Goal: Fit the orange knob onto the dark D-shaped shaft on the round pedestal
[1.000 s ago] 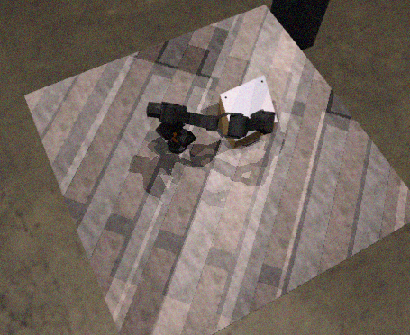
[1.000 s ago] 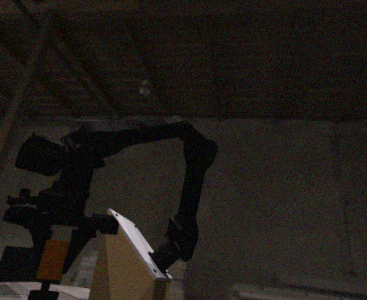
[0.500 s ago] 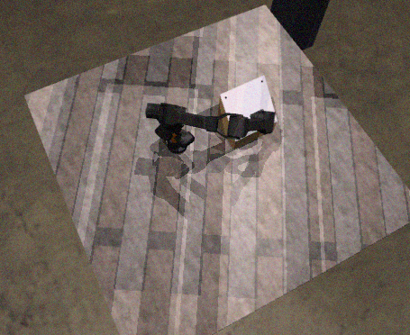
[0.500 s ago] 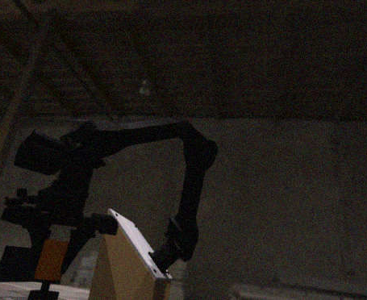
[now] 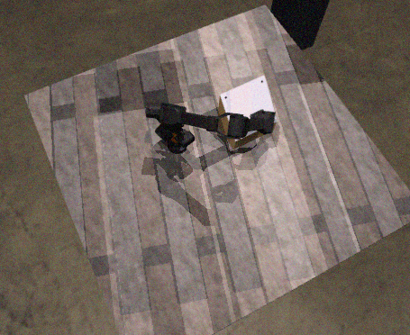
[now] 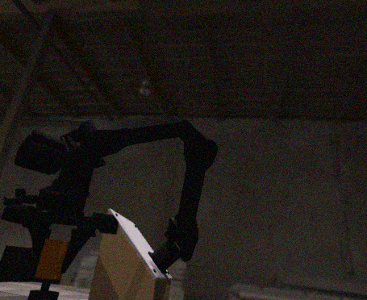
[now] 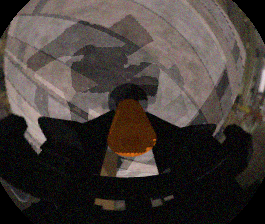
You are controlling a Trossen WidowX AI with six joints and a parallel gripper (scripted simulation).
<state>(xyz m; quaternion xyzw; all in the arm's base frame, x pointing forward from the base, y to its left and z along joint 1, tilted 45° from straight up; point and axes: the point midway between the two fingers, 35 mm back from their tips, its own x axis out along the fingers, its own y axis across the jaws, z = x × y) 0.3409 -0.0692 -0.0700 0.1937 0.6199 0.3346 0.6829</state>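
Note:
The orange knob is held between the fingers of my gripper, which is shut on it. In the exterior view the knob leans slightly and is above the dark round pedestal, with a short length of the dark shaft showing between them. The knob is not down on the pedestal. In the wrist view the pedestal shows just beyond the knob's far end. In the top view only a bit of orange shows among the dark fingers. The shaft's flat side and the knob's hole are hidden.
A wooden block with a sloped white top stands by the arm, which reaches over it from its base. A tall black block stands at the table's far corner. Arm shadows fall on the striped plank table.

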